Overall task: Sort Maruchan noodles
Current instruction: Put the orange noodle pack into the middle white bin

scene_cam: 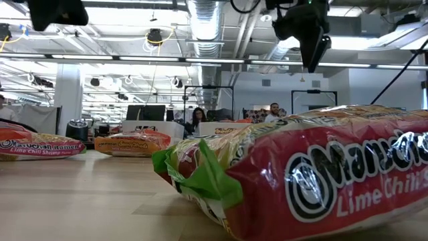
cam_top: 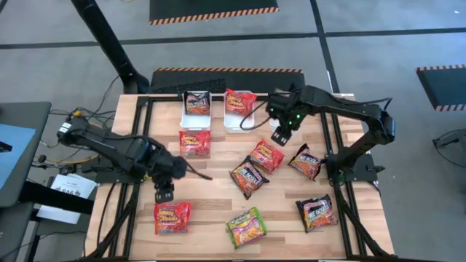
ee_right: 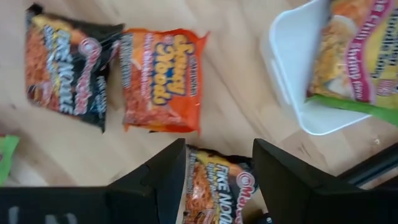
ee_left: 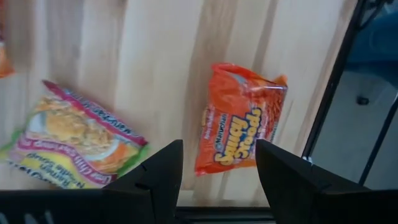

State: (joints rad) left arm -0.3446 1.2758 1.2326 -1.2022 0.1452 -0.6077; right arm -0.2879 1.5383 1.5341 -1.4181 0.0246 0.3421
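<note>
Sorting in progress, seen from above: your left claw [cam_top: 164, 193] hovers open and empty over the near-left part of the counter [cam_top: 211, 204], directly above an orange Maruchan packet [cam_top: 172, 217], which suggests that packet is your next pick. Your right claw [cam_top: 281, 135] hangs open and empty just beside the right white bin [cam_top: 231, 120], a position that fits a drop just made or a reach toward the loose packets below it. That bin holds a packet with a green edge [ee_right: 360, 50]; the left white bin [cam_top: 183, 116] holds a dark packet [cam_top: 196, 102], so the bins appear to separate the varieties. Another orange packet [cam_top: 194, 143] lies just in front of the left bin. Unsorted packets lie scattered mid-counter and to the right: an orange one [cam_top: 267, 155], three dark ones [cam_top: 249, 176] [cam_top: 306, 161] [cam_top: 317, 212], and a green-edged one [cam_top: 246, 227] at the near edge. The counter is pale wood planking in a black frame. Beyond it, the low view shows an open office with exposed ceiling ducts, desks and two seated people [scene_cam: 198, 118].
</note>
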